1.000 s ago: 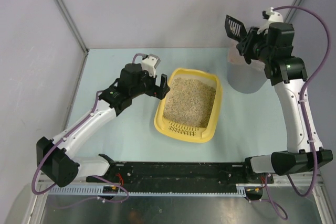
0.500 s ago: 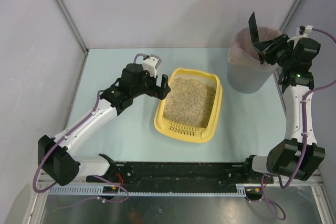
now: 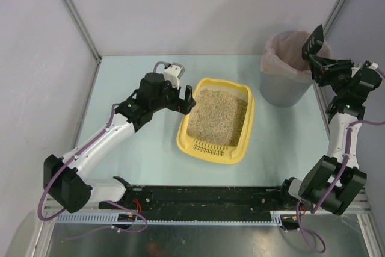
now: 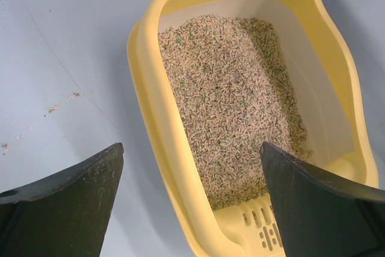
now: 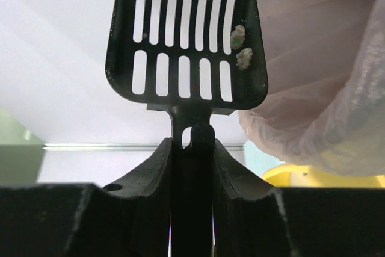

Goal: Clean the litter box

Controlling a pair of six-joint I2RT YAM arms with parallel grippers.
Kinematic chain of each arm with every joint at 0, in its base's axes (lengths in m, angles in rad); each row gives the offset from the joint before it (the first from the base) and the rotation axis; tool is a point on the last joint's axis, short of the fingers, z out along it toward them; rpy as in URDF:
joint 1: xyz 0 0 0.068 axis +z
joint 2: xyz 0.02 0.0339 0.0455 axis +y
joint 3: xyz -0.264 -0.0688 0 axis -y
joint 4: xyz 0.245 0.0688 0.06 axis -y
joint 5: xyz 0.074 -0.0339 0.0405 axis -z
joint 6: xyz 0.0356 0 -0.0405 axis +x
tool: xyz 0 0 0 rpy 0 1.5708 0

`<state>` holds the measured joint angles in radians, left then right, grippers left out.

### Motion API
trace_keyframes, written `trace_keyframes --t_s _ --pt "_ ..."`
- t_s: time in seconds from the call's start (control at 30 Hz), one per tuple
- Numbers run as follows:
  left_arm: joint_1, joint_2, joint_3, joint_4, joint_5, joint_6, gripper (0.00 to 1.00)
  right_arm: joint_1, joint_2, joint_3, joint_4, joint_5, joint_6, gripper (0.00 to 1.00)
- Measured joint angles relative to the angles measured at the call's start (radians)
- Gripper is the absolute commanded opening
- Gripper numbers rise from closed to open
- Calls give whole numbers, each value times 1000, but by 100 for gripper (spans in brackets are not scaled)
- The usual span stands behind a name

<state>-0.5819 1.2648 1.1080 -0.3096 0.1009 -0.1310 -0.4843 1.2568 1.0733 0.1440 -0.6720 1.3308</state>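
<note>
Hovering above litter box (image 3: pixel 210 155) left rim: left gripper (image 3: pixel 185 102), spread wide.

1 table (image 3: pixel 138 148), 1 yellow litter box (image 3: pixel 212 148) w/ 1 slotted end, 1 grey bin (image 3: pixel 283 91) w/ 1 pinkish liner (image 3: pixel 287 43), 1 black scoop (image 3: pixel 313 43) w/ 2 rows of slots & 2 pale clumps (image 5: pixel 239 36) stuck on it, and 2 robot arms (image 3: pixel 102 139).

Right gripper (image 5: pixel 191 148): fingers (image 5: pixel 157 176) pinched on the handle of the black slotted scoop (image 5: pixel 186 34), blade upright. Two pale clumps (image 5: pixel 240 47) stuck on the blade's right slots. Pinkish bag liner (image 5: pixel 319 88) to the right, a yellow sliver of litter box (image 5: pixel 313 177) below it.
</note>
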Motion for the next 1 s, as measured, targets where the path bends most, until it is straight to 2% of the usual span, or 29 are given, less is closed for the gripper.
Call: trace_keyframes --t_s 0.33,0.43,0.63,1.0 --pt "0 0 0 0 0 0 99 -53 58 -226 368 -73 466 0" --pt "0 0 0 0 0 0 99 -54 93 -282 463 -84 561 0" --pt "0 0 0 0 0 0 99 -55 126 -320 610 -89 633 0" --pt "0 0 0 0 0 0 99 -52 176 -323 911 -77 659 0"
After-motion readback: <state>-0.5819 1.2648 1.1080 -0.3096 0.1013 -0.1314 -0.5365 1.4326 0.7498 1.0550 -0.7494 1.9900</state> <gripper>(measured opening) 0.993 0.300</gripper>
